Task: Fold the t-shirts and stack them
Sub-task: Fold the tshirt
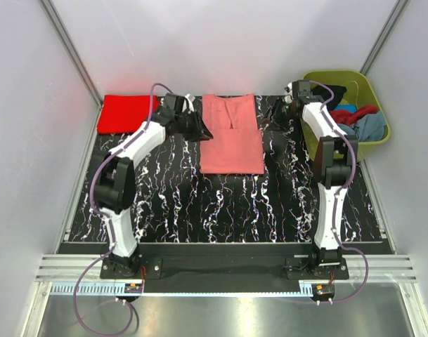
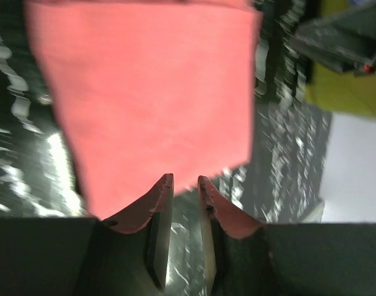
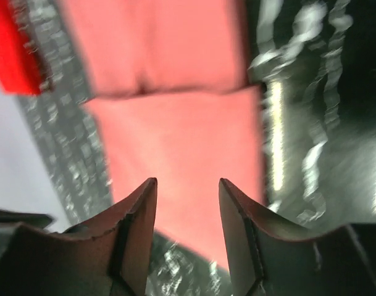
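Note:
A salmon pink t-shirt point(image 1: 231, 133) lies flat at the back middle of the table, folded into a rough rectangle. It also shows in the left wrist view point(image 2: 150, 92) and the right wrist view point(image 3: 175, 123). A bright red t-shirt point(image 1: 126, 114) lies folded at the back left, and shows in the right wrist view point(image 3: 15, 55). My left gripper point(image 1: 199, 130) hovers by the pink shirt's left edge, its jaws point(image 2: 185, 179) narrowly apart and empty. My right gripper point(image 1: 277, 112) is beside the shirt's right edge, open and empty point(image 3: 188, 182).
An olive-green tub point(image 1: 374, 88) stands at the back right, holding dark red point(image 1: 354, 114), grey-blue point(image 1: 368, 128) and black cloth. The tub also shows in the left wrist view point(image 2: 348, 92). White walls enclose the black marbled table point(image 1: 221, 203).

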